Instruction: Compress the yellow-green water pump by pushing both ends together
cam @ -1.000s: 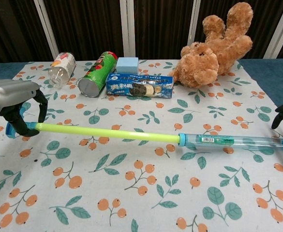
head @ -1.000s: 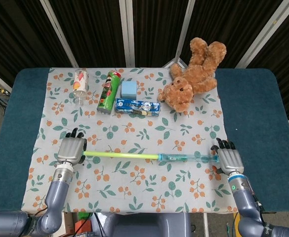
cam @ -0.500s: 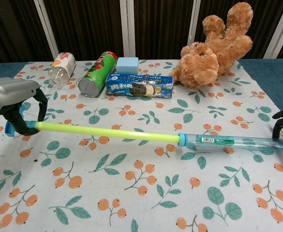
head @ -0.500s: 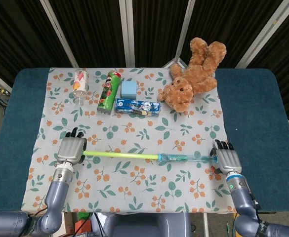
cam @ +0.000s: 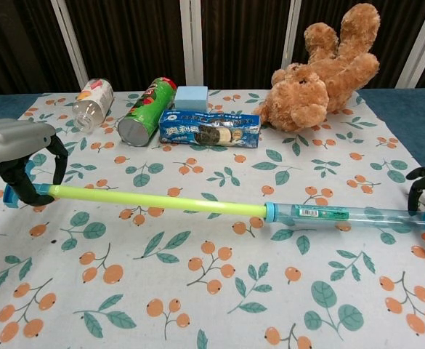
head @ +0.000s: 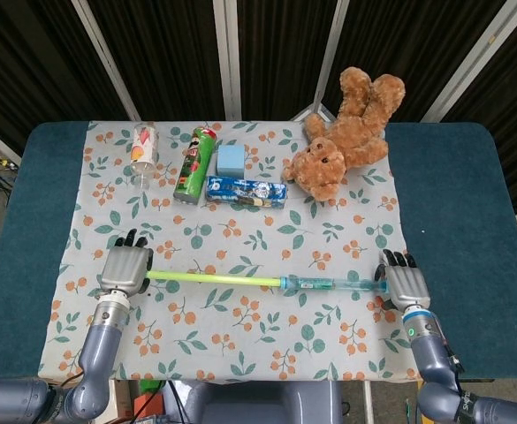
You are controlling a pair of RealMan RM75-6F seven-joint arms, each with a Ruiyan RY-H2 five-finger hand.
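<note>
Now, from the head view, we see the water pump (head: 262,282) lying flat across the middle of the worktop (head: 470,230), its long axis running parallel to the front edge. Our left hand (head: 125,268) sits over the yellow-green rod end, our right hand (head: 406,284) over the clear barrel end, so each hand is at its own end and the pump lies straight between them. The rod shows long outside the barrel, so we judge the compression barely begun. The push must run along that axis, each hand driving toward the other.

From the chest view, our left fingers (cam: 25,177) curl around the blue handle at the rod's tip, holding it. Of our right hand only dark fingers (cam: 420,184) show at the picture's margin, arched over the barrel's end; we cannot tell whether they grip it. Behind, toward the back edge, lie a chips can (cam: 145,113) and a teddy bear (cam: 327,69), well apart from the pump.
</note>
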